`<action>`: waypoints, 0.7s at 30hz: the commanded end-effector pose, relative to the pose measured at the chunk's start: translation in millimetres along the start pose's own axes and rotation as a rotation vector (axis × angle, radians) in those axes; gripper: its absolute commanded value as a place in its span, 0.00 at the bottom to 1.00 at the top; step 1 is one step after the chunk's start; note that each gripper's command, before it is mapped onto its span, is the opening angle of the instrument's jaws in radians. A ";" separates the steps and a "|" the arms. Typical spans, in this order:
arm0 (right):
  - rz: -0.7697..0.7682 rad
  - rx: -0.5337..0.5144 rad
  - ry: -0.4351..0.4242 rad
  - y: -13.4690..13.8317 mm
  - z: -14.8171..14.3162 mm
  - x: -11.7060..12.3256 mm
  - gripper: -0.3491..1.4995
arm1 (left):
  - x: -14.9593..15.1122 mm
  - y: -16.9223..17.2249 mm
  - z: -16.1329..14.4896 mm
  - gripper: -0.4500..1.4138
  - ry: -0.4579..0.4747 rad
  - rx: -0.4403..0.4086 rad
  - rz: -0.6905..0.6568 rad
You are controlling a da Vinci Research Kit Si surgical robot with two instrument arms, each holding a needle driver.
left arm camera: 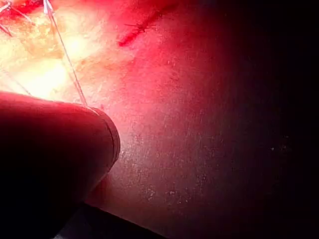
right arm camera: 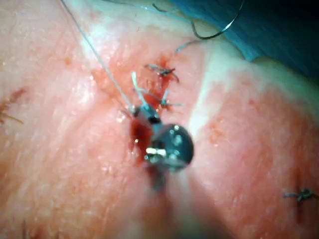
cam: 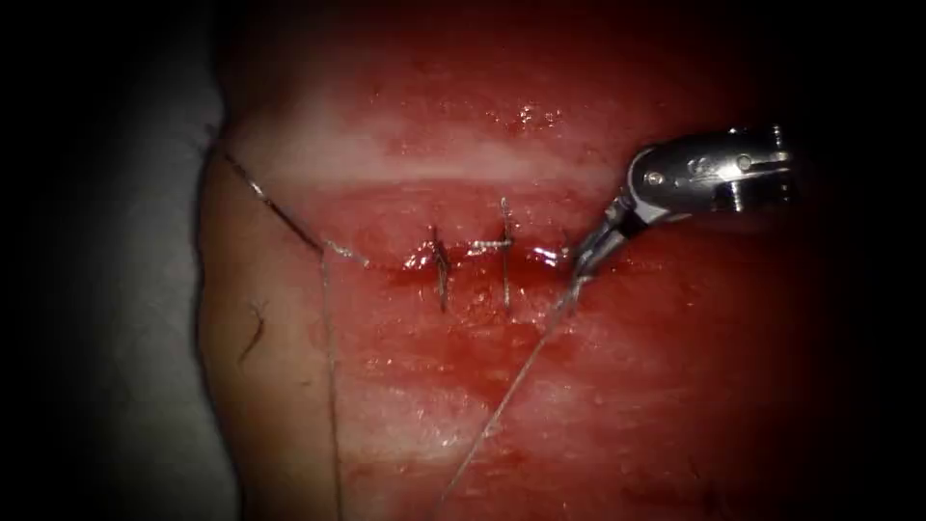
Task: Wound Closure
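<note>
While the tissue (cam: 540, 415), a glistening slab banded pale and red with wet red fluid (cam: 453, 289), lies under the light, the cut (cam: 482, 253) runs across it carrying two dark upright stitches (cam: 504, 260).

Right arm's tool (cam: 585, 253): polished steel, slender jaws closed at the cut's right end, apparently pinching the thread (cam: 511, 386), which trails taut toward the near edge. A second strand (cam: 280, 207) crosses to the left.

Needle: thin dark curve (right arm camera: 219, 30) lying free over the tissue's left end.

Step, as I judge it: handling thread at a third stitch; steady tension wanted.

Left tool's jaws: cannot tell.
</note>
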State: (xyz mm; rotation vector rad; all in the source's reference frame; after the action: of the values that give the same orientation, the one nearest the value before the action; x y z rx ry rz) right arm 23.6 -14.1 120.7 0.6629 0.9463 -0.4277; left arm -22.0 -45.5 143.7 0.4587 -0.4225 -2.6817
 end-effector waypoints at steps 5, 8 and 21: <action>0.043 -0.081 -0.066 1.3 0.5 -1.4 0.00 | 1.1 1.9 -0.1 0.00 0.002 -0.002 0.003; 0.071 -0.127 -0.081 1.8 0.0 -1.8 0.00 | 1.4 2.2 -0.4 0.00 0.002 -0.004 0.010; 0.631 -0.368 0.124 2.9 -1.4 -2.9 0.00 | 2.4 3.5 -2.2 0.00 0.011 -0.001 0.016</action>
State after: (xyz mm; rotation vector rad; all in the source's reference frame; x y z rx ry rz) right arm 22.4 -10.1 123.0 0.6090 0.8503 0.3648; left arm -21.8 -48.7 141.9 0.4649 -0.4273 -2.6616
